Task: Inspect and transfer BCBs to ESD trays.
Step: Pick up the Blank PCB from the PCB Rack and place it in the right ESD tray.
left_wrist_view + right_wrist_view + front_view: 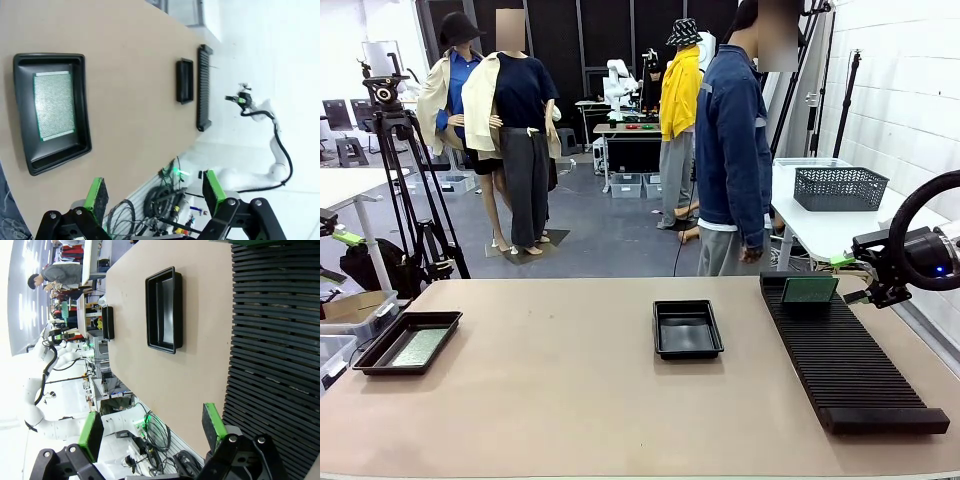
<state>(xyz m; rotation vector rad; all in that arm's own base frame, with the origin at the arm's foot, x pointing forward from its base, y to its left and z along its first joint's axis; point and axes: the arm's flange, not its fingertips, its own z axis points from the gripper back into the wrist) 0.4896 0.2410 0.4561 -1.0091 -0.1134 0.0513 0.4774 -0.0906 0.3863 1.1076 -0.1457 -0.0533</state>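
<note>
Biggest worry imo is the BCB [809,290] standing on edge at the far end of the rack [850,365]. The right gripper [850,279] sits just off the rack's right side beside it, jaws apart and empty, so a crooked approach could tip it or pinch a corner and let it slip. The empty ESD tray [687,330] just left of the rack has sloped rims a board could hang up on. The left gripper [154,190], also spread wide and empty, is well left of the rack by the other tray [22,115], with a board [54,105] flat inside.
</note>
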